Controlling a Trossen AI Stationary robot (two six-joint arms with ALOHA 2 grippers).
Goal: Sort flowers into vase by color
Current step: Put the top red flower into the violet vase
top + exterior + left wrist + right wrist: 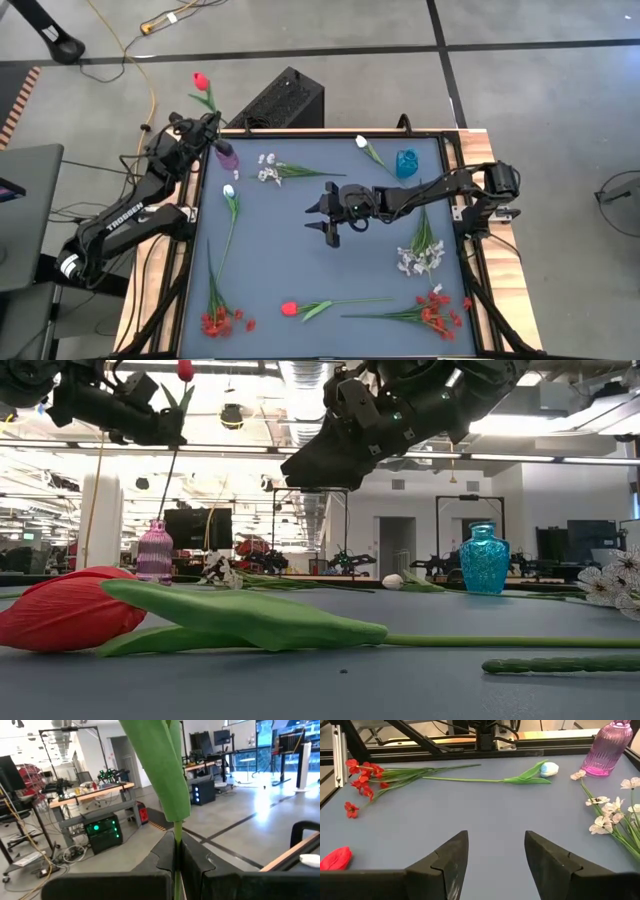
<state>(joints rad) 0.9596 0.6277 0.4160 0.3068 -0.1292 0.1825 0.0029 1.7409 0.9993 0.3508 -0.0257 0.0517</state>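
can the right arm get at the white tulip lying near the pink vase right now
Probably yes. The right gripper hangs open above bare mat, and the white tulip lies flat ahead of it, nothing between.

Both arms are matte black with blocky jointed links, the left arm (pixel 125 215) lettered TROSSEN in white, each ending in two dark wedge-shaped fingers (pixel 447 862).
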